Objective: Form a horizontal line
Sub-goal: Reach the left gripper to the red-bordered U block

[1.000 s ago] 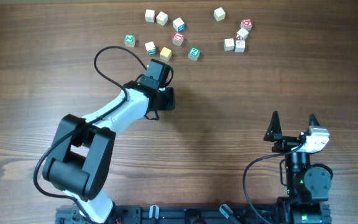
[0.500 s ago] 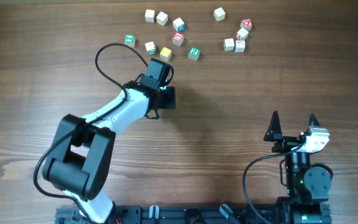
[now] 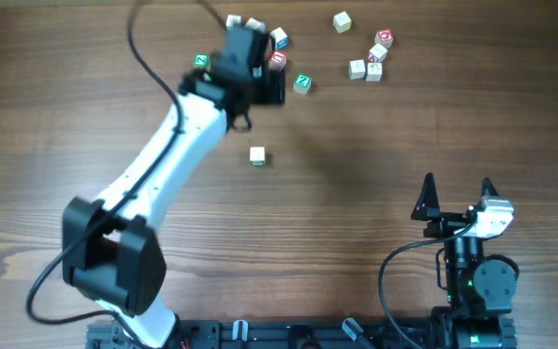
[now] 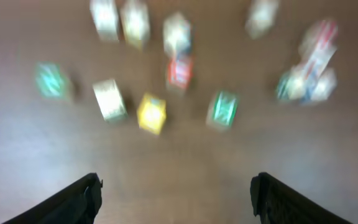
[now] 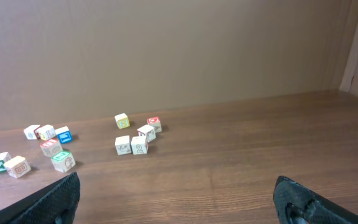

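Observation:
One small pale cube with green trim (image 3: 258,155) lies alone on the wooden table, left of centre. No horizontal line of cubes is in view. My left gripper (image 3: 265,87) hovers beyond that cube, over the near edge of the scattered cubes, open and empty. Its wrist view is blurred. There the left gripper (image 4: 176,183) has dark fingers (image 4: 82,199) spread wide, with a yellow cube (image 4: 151,113), a red cube (image 4: 179,71) and a green cube (image 4: 222,109) ahead. My right gripper (image 3: 457,184) rests near the front right, open and empty, also seen as the right gripper (image 5: 178,190).
Several loose cubes lie along the far edge: a left bunch around a green-marked cube (image 3: 201,61) and a right bunch by a red-marked cube (image 3: 384,39). The left arm's black cable (image 3: 148,58) loops above the table. A wall (image 5: 166,56) stands behind the cubes.
The left arm has swung away toward the far cubes, uncovering the green-trimmed cube on the table where the gripper was. Its jaws have opened wider. The right arm has not moved.

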